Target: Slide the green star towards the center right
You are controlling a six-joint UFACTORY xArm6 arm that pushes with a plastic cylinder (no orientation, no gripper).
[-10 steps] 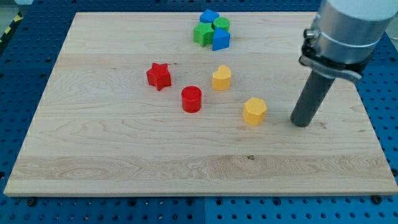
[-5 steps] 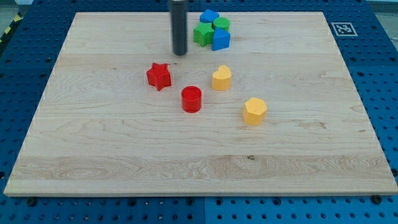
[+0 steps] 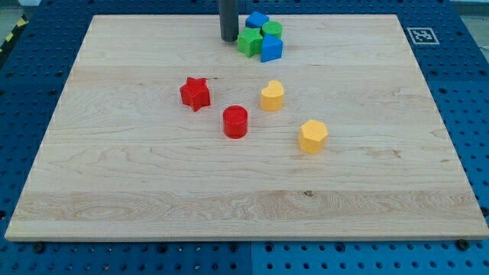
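Observation:
The green star (image 3: 247, 42) lies near the view's top centre of the wooden board (image 3: 153, 191). It is packed in a cluster with a blue block (image 3: 257, 20) above it, a green round block (image 3: 272, 30) at its upper right and a second blue block (image 3: 271, 49) at its right. My tip (image 3: 228, 39) stands just left of the green star, very close to it; I cannot tell if it touches.
A red star (image 3: 195, 93) and a red cylinder (image 3: 235, 121) lie left of centre. A yellow heart-like block (image 3: 272, 95) and a yellow hexagon (image 3: 312, 136) lie at centre and right of centre. A marker tag (image 3: 420, 35) sits at the top right corner.
My tip went from the board's right side, near the yellow hexagon, across to the top centre, then up to just left of the green star. No block moved.

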